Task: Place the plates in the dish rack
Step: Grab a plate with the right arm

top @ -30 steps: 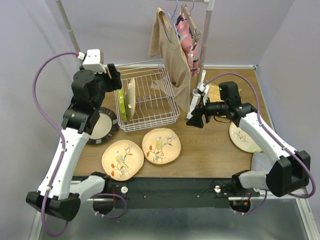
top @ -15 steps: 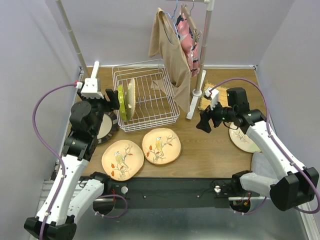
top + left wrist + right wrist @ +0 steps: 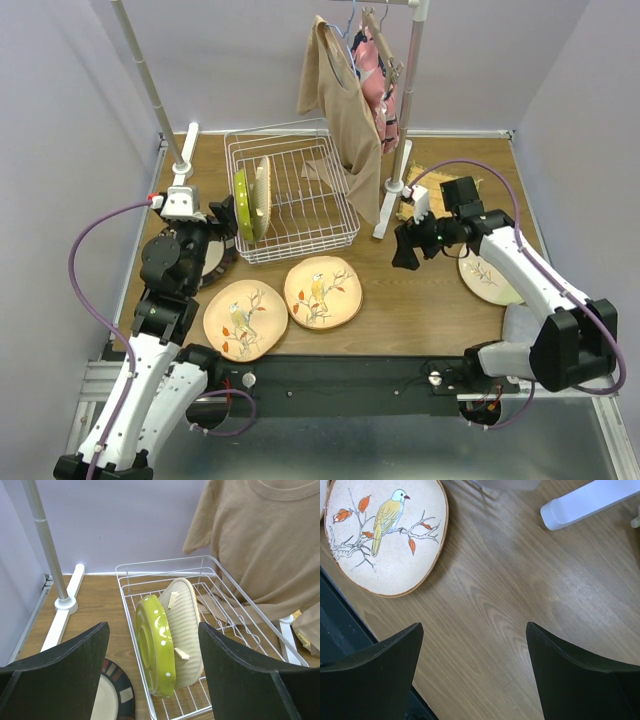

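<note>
With two plates upright in the rack and the left gripper and right gripper spread empty, fetching another seemed due, likely needing a descent onto a bird plate before the rack.

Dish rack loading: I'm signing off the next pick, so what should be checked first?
1. Left gripper open, empty: ok.
2. Right gripper open, empty: ok.
3. Lime dotted plate and cream ribbed plate standing on edge in the white wire dish rack: ok.
4. Free slots to their right: ok.
5. Hanging tan shirt clear of the rack: not ok, it overhangs the right side.
6. Dark-rimmed beige plate fully exposed: not ok, left arm covers part.
</note>
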